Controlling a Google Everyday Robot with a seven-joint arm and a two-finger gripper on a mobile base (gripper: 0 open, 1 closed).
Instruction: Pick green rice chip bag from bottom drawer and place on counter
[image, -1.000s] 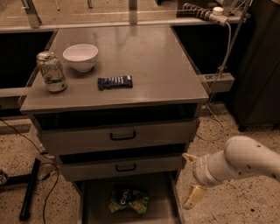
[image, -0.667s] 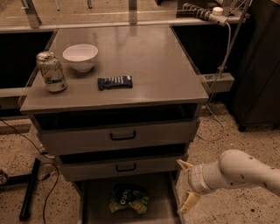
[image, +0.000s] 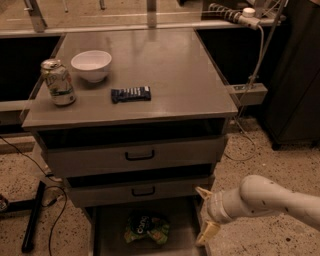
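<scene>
The green rice chip bag (image: 146, 229) lies crinkled on the floor of the open bottom drawer (image: 110, 235) at the base of the cabinet. The counter (image: 165, 75) is the broad grey top above it. My gripper (image: 206, 215) is at the right edge of the bottom drawer, to the right of the bag and apart from it. Its two pale fingers (image: 207, 234) are spread open and hold nothing. The white arm reaches in from the lower right.
On the counter stand a drink can (image: 58, 82), a white bowl (image: 91, 65) and a flat dark blue wrapped bar (image: 131, 94). Two upper drawers with black handles (image: 140, 156) are shut. A black stand and cables (image: 35, 215) lie on the floor at left.
My arm and gripper have moved down and slightly left, toward the right side of the bottom drawer. The bag and counter objects have not moved.
</scene>
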